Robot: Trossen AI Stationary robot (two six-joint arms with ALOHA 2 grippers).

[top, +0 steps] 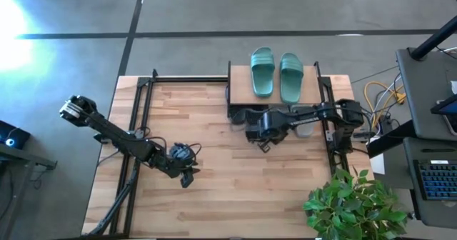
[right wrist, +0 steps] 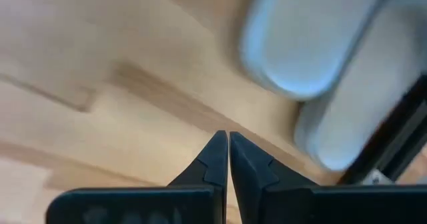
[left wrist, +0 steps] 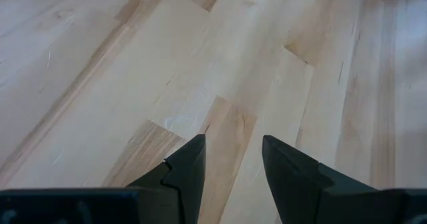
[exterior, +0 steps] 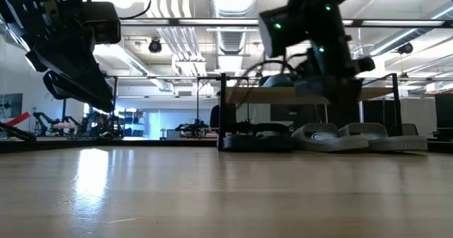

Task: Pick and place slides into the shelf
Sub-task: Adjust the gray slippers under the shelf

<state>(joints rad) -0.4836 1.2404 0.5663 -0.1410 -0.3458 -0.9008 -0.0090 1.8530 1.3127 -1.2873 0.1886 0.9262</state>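
Right gripper [right wrist: 229, 159] pinched together, empty; teal slides [top: 276, 73] lie lengthwise across shelf [top: 240, 90]

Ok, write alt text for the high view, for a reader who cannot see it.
Seen from above, a pair of teal-green rubber slides sits on the light wood top board of a small black-framed shelf at the wooden table's far edge. The right gripper, shut, is just before the shelf; the left gripper waits open over bare tabletop.

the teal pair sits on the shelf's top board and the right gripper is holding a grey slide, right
Not quite. The right gripper is shut but holds nothing; the right wrist view shows its fingers pressed together, with the grey slides lying beyond them. The teal pair does sit on the shelf's top board.
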